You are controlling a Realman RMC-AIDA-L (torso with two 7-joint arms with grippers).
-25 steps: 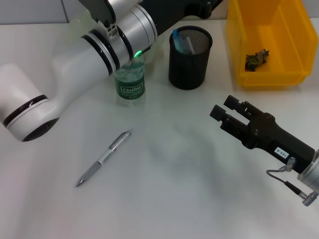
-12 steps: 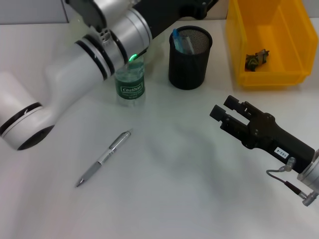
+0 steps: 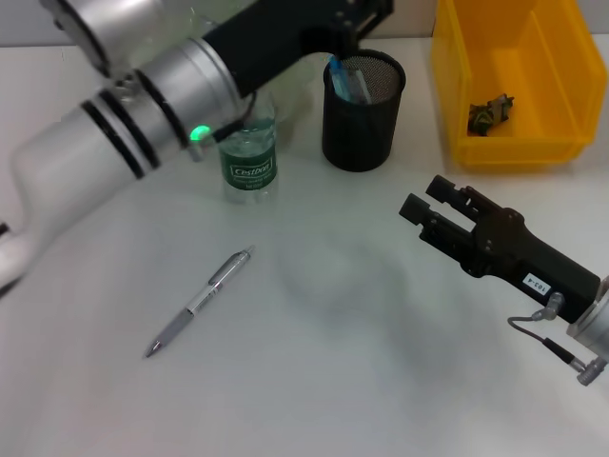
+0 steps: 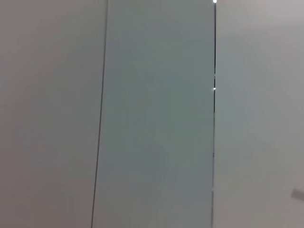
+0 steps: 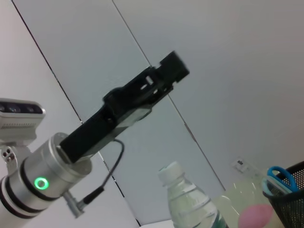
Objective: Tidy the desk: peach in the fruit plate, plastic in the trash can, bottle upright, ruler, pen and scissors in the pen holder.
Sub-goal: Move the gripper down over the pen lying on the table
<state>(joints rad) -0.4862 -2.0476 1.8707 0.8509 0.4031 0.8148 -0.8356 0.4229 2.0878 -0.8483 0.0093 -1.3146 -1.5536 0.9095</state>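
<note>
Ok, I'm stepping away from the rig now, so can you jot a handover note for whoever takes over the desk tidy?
Left gripper: raised high over the far side of the desk, nothing seen in it.
Right gripper: open, empty, hovering over the desk's right side.
Done: bottle upright; scissors in the pen holder; a dark scrap lies in the yellow bin.
Left: pen lies flat on the desk, to go in the holder.
Ruler not in view; peach cannot be confirmed.
</note>
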